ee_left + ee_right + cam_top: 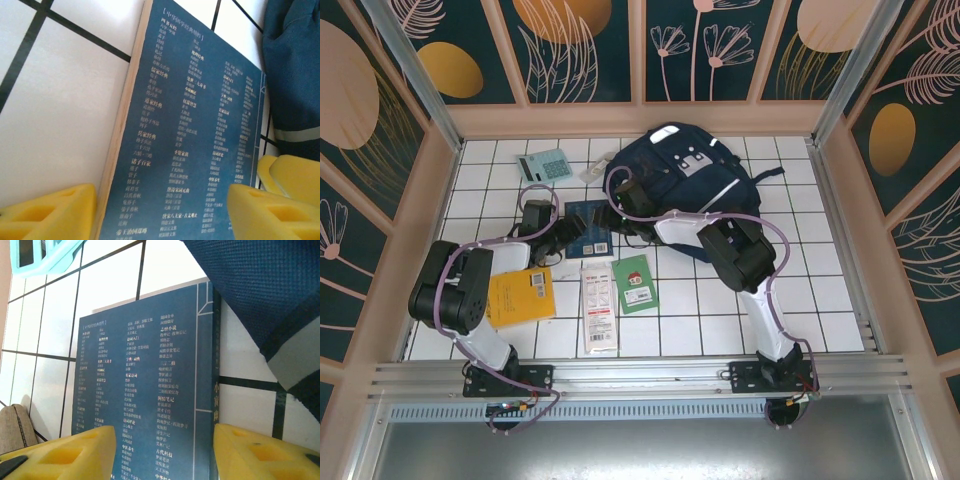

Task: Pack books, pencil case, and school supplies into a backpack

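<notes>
The dark blue book (588,228) with gold print lies on the tiles just left of the navy backpack (692,175). My left gripper (566,236) is at its left edge and my right gripper (620,213) is at its right edge, by the backpack. The left gripper (160,190) is open, with one finger on the tile beside the book (190,130) and the other over its right part. My right gripper (164,430) is open over the book (145,375). The tan pencil case (15,429) lies beside it. The teal calculator (542,165) lies at the back left.
An orange-yellow book (520,296), a white-and-red pack (599,305) and a small green book (636,283) lie in a row near the front. A small whitish packet (595,168) sits by the backpack's left side. Patterned walls enclose the tiled table (800,290).
</notes>
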### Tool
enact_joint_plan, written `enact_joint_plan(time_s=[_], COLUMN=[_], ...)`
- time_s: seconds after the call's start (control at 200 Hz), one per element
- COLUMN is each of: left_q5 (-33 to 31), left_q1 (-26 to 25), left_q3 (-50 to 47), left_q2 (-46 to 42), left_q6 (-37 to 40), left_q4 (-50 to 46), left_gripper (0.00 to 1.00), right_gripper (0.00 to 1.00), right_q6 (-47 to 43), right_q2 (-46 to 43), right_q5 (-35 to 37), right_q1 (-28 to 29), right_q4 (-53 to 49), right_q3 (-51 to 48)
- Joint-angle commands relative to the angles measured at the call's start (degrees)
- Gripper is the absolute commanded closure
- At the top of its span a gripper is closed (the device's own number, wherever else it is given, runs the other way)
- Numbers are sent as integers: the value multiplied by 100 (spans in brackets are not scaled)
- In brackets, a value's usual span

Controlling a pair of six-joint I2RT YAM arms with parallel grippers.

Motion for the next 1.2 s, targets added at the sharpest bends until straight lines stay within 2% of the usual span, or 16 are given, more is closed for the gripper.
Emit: enact_joint_plan(time_s=[0.0,0.135,0.255,0.34,0.42,0.495,0.676,0.831,1.196], left_q5=[-251,-519,-630,-659,-674,-678,-578,-411,-195], left_q1=[-28,-52,-54,-61,-58,-53,-62,-58,-65], left_q3=[-108,-168,-242,-252,-262,-270,-325,-392,-435], left_q2=[-96,-137,-183,-161,-123,-79,1,92,201], left_q6=[139,130,119,111,104,104,36,-23,-45], left_q4=[-222,-351,-364,-373,-362,-360,-238,-86,115], left_gripper=[35,39,48,69,72,85,85,85,89], right_gripper=[45,45,45,45,45,45,45,46,49], right_q6=[-241,-335,-375,-358,-357,-350,-251,-171,569], right_q2=[-28,-33,26,109,168,211,392,506,-200], right_q5=[319,730,788,778,774,760,656,147,-1798], right_q1=[26,101,171,193,217,227,310,378,185], right_q4=[-404,-669,-682,-699,-741,-757,-874,-631,1892], right_q3=[188,180,186,230,286,300,464,550,-511])
